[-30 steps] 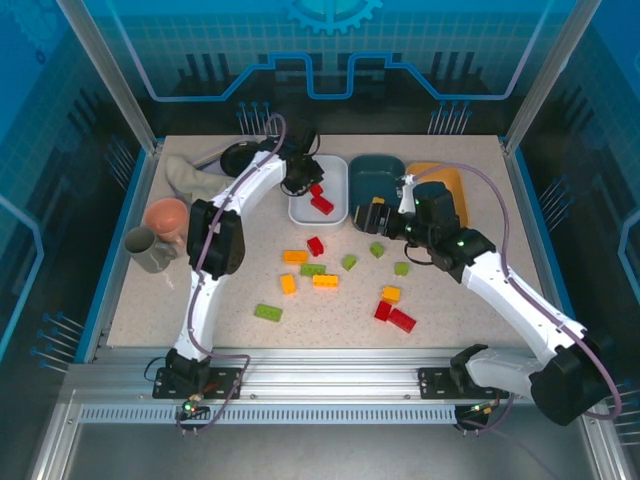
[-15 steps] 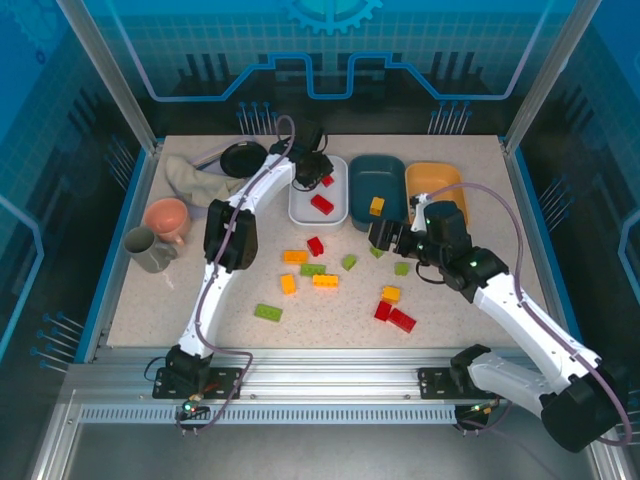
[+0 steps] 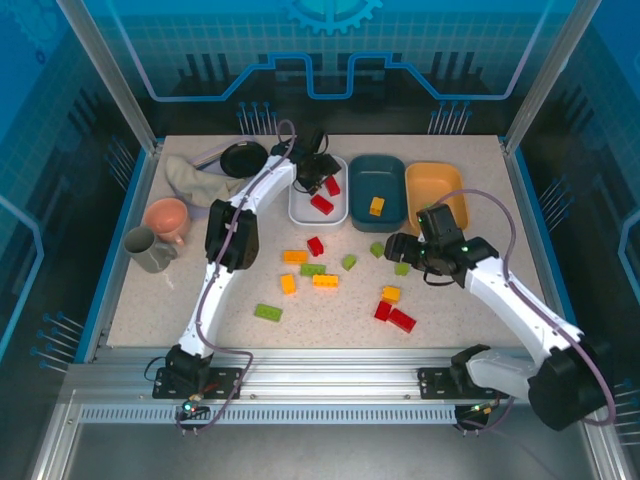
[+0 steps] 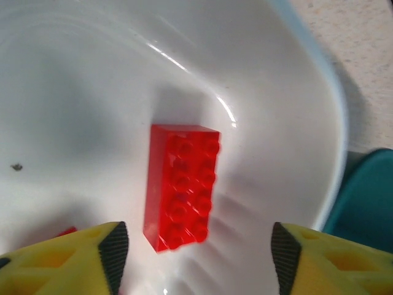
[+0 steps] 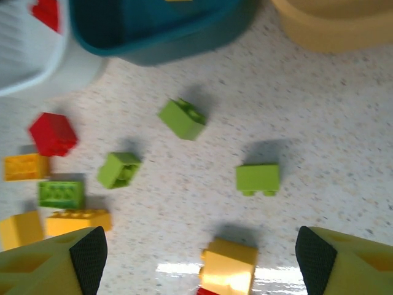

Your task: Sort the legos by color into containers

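My left gripper (image 4: 199,258) hangs open over the white tray (image 4: 295,92). A red lego (image 4: 181,184) lies loose on the tray floor just ahead of the black pads (image 4: 113,252). From above, this gripper (image 3: 317,177) is over the white tray (image 3: 303,208), which holds two red legos (image 3: 321,204). The dark teal tray (image 3: 388,180) has one yellow lego (image 3: 376,206), and the orange tray (image 3: 435,185) is beside it. My right gripper (image 5: 202,258) is open above the table over a yellow lego (image 5: 228,267), with green legos (image 5: 258,179) ahead.
Several loose legos in red, yellow and green are scattered mid-table (image 3: 325,281). A pink bowl (image 3: 167,218), a grey mug (image 3: 148,250), a crumpled cloth (image 3: 195,180) and a black dish (image 3: 242,157) stand at the left and back left.
My left gripper has opened and the red lego now lies in the white tray. My right arm has drawn back from the teal tray to the loose legos, leaving a yellow one there.
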`<state>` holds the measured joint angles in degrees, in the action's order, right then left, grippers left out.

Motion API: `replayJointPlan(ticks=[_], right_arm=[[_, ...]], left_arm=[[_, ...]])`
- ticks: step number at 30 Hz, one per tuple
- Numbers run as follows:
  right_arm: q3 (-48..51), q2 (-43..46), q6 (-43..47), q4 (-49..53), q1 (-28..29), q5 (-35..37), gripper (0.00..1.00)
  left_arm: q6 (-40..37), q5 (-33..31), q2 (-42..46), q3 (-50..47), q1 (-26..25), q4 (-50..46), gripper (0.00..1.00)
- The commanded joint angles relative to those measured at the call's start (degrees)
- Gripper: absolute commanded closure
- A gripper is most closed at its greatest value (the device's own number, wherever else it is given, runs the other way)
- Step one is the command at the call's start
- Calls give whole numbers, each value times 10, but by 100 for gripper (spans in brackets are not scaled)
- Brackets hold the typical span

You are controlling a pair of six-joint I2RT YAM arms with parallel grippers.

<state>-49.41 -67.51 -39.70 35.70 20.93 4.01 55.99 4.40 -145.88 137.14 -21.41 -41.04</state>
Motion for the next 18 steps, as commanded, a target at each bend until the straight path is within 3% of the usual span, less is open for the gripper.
replayJointPlan(ticks=[1,9,13,18], right_arm=[[-37,-67,44,43,-23,-16,18],[-87,-221,120,55,-32,-28,20],[-115,-276,125,77,-34,-20,26],[-125,-302,132,61,-34,-17,40]], left_arm=[[-17,16,116,-41,-11,-6,29],[-10,32,391,-412,-40,115,16],[0,36,505,-582,-55,149,16],[19,23,620,-719,-69,159,16]])
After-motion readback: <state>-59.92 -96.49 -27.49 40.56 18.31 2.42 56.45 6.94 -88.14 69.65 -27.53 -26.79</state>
